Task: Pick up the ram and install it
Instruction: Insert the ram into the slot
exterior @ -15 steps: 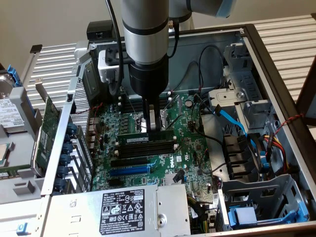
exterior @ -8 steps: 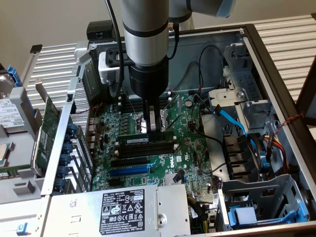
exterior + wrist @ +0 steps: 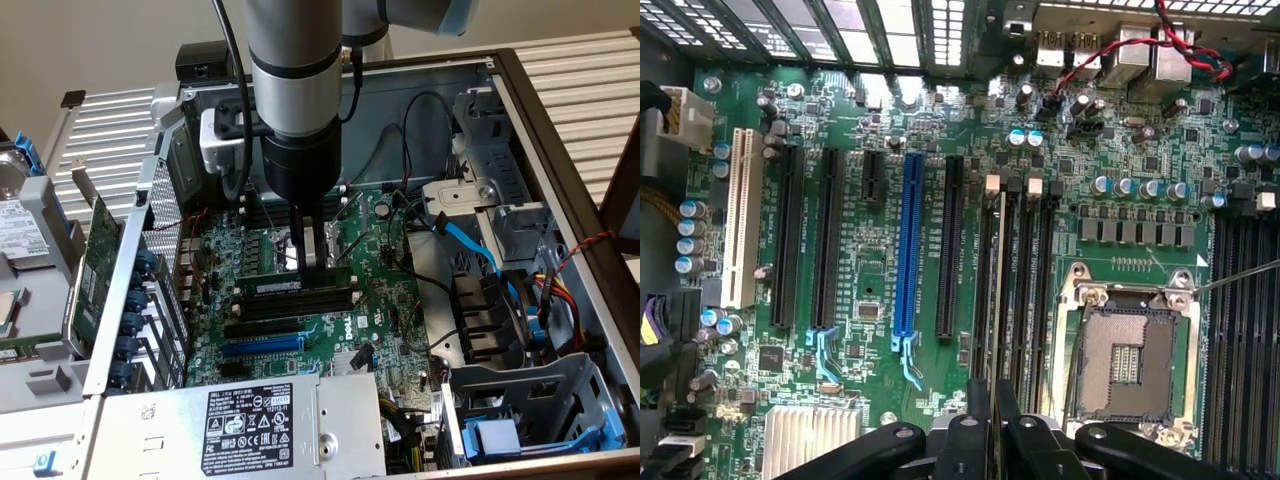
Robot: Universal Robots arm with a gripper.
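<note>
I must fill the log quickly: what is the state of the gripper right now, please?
Gripper: closed, holding the ram by its upper edge; the ram stands on edge at the memory slots.

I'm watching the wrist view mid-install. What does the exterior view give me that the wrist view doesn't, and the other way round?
Exterior view: the ram's long side with its white label strip, standing on edge at the black memory slots; the green expansion card at the exterior view's left; the labelled power supply.
Wrist view: the open CPU socket, the white slot, the silver heatsink.
Both: the gripper shut on the ram, the blue slot, the green motherboard.
</note>
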